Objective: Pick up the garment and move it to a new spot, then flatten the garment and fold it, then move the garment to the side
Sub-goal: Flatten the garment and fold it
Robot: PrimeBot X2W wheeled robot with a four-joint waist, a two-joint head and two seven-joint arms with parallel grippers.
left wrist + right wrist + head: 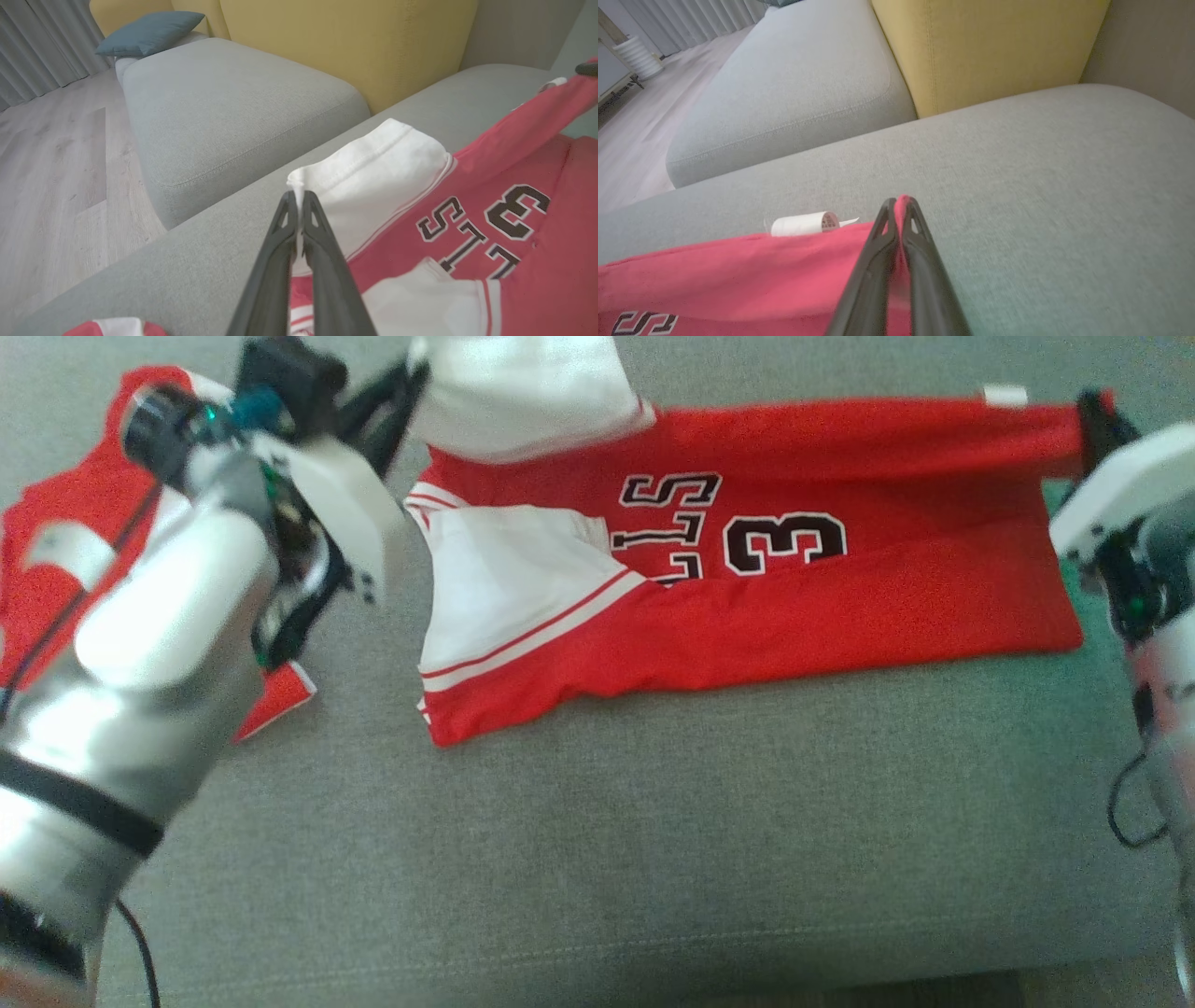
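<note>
Red jersey fabric with white sleeves and black lettering makes up the garment (pixel 794 569). It lies lengthwise across the grey seat cushion (pixel 653 821). Its near edge is flat on the upholstery and its far edge is raised at both ends.

1. Left gripper (pixel 296 193): I read the fingers as pressed together on the hem of the upper white sleeve (pixel 373 172), which is lifted clear of the cushion.
2. Right gripper (pixel 900 200): the fingers are closed, with a fold of red fabric pinched between the tips at the garment's far corner. A white label (pixel 803 224) sticks out of the hem just beside the grip.

Surroundings and obstructions:
- A second red-and-white cloth (pixel 65 523) lies on the cushion to my left, apart from the garment. In the head view the left forearm (pixel 159 644) covers much of it (I cannot tell its full outline).
- A yellow backrest (pixel 350 42) rises behind the cushion.
- An adjoining grey seat section (pixel 224 107) carries a blue pillow (pixel 149 30) at its far end.
- Wooden floor (pixel 46 163) and grey curtains (pixel 42 42) lie beyond.
- A black cable (pixel 1125 803) loops beside the right arm, at the cushion's right edge.
</note>
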